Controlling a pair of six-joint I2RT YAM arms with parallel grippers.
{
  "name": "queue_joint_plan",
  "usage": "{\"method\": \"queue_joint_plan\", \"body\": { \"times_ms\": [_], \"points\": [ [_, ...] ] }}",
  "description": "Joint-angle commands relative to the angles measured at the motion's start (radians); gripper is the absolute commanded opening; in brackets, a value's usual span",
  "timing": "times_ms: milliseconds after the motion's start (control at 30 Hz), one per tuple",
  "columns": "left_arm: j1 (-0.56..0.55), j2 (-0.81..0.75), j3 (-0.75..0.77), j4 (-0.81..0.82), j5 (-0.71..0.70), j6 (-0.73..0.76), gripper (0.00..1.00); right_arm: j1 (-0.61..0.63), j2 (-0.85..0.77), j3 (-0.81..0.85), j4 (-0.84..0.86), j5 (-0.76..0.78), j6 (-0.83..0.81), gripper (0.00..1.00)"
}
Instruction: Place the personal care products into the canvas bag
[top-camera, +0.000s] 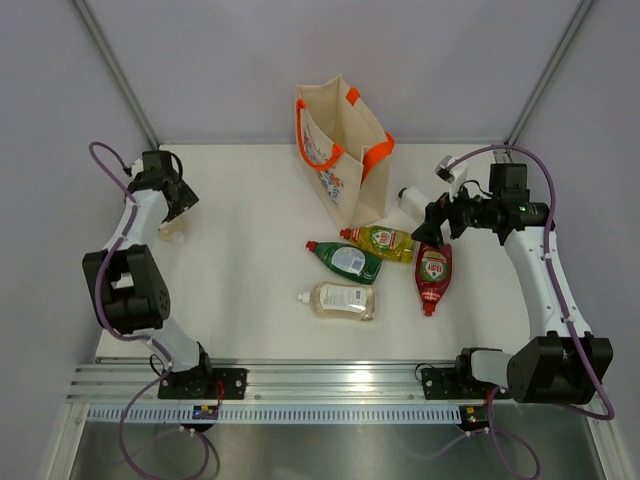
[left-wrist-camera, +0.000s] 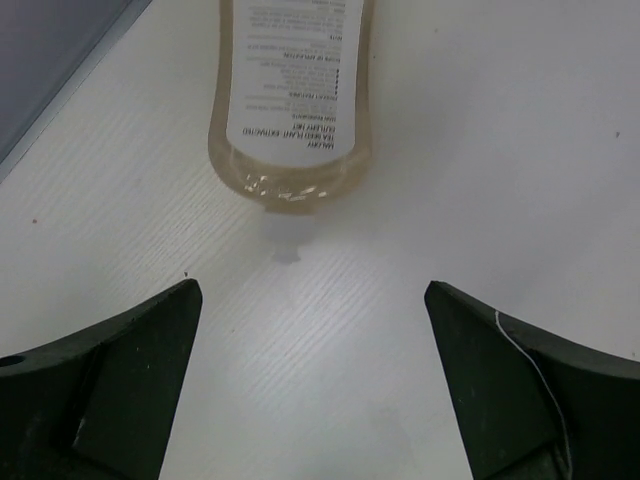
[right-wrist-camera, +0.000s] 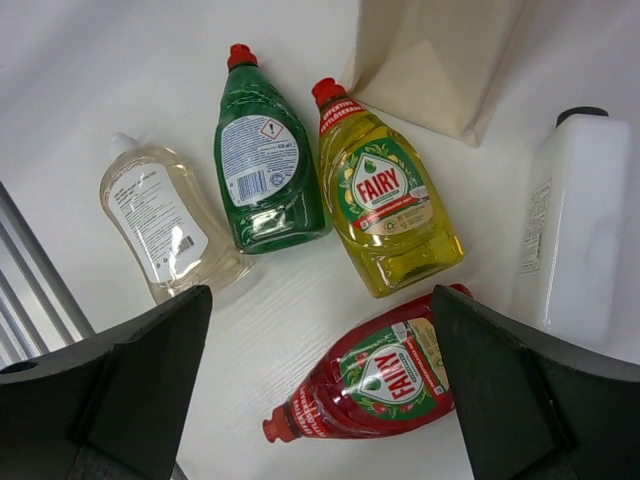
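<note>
Four bottles are laid close together on the white table (top-camera: 250, 200), near its middle and just on the near side of the canvas bag (top-camera: 345, 150). The green bottle (top-camera: 346, 261) and the yellow bottle (top-camera: 383, 241) are lying close against each other, red caps turned left, the yellow one on the far side. The clear-beige bottle (top-camera: 342, 300) is set a little apart on the near side of the green one, its printed label up and its cap to the left. The red bottle (top-camera: 433, 272) is placed right of the yellow one, cap pointed toward the near edge. The white bottle (top-camera: 411, 198) is laid just right of the bag's base, on the far side of the red bottle.

The bag is stood upright at the far middle of the table, its mouth open, its orange handles raised and its floral print on the left face. All the bottles are outside it.

The right gripper (right-wrist-camera: 320, 300) is held over the far end of the red bottle, its fingers spread wide with nothing gripped between them. The left gripper (left-wrist-camera: 312, 290) is held at the far left of the table, well apart from the bag, its fingers likewise spread wide and holding nothing. A second clear bottle (left-wrist-camera: 290, 100) is seen just ahead of those fingers, lying on the table with its cap toward them and a white label facing up.
</note>
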Motion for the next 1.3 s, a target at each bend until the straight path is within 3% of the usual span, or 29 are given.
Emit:
{"method": "queue_joint_plan", "body": {
  "times_ms": [0,67,300,567,667,1167,1200,1267],
  "points": [
    [0.018,0.112,0.141,0.002,-0.055,0.022,0.99,0.002,-0.006,-0.013,0.002,-0.047,-0.05,1.0],
    [0.019,0.198,0.244,-0.03,-0.076,0.031,0.99,0.002,0.007,-0.015,0.001,-0.047,-0.06,1.0],
    [0.056,0.328,0.341,-0.029,-0.125,0.087,0.99,0.0,0.045,0.008,0.007,-0.06,-0.038,0.99],
    [0.115,0.431,0.408,-0.028,-0.04,0.151,0.99,0.0,0.096,0.049,-0.015,-0.07,-0.027,1.0],
    [0.124,0.5,0.488,-0.098,-0.027,0.162,0.99,-0.001,0.111,0.068,-0.024,-0.073,-0.029,0.99],
    [0.15,0.566,0.462,-0.113,0.111,0.168,0.99,-0.001,0.096,0.069,-0.032,-0.09,0.006,0.99],
    [0.151,0.563,0.449,-0.112,0.12,0.167,0.98,0.0,0.088,0.065,-0.033,-0.091,0.009,1.0],
    [0.159,0.554,0.418,-0.086,0.157,0.16,0.86,-0.001,0.082,0.06,-0.032,-0.093,0.012,0.99]
  ]
}}
